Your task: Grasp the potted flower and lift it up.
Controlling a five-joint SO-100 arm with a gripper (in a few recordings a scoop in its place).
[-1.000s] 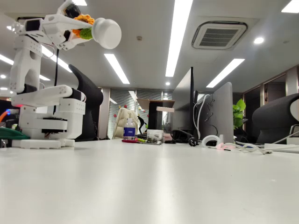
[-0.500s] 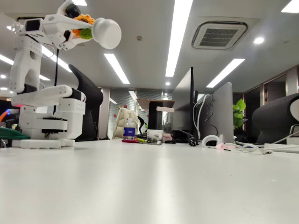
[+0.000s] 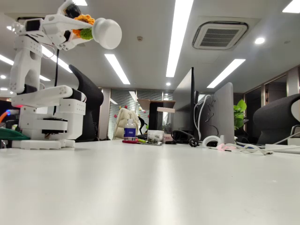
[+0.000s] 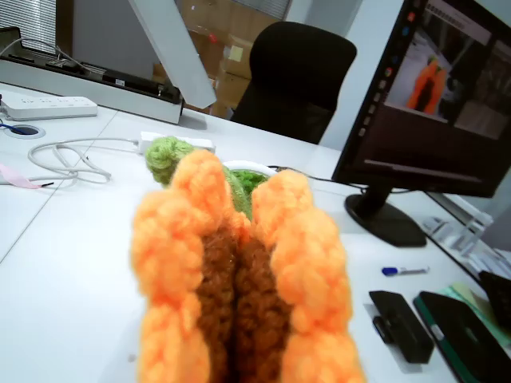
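In the fixed view the white arm (image 3: 40, 89) holds the potted flower (image 3: 101, 32) high above the tabletop (image 3: 154, 183), its fingers (image 3: 70, 21) clamped on the orange bloom while the round white pot points away to the right. In the wrist view the flower (image 4: 239, 279) is squeezed, its petals folded together over the brown centre, green leaves behind.

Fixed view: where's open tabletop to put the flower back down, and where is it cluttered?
The white table is bare across its near stretch, from the arm's base rightward. The far edge is crowded: water bottle, monitors, cables. The claw holds the potted flower high above the base.
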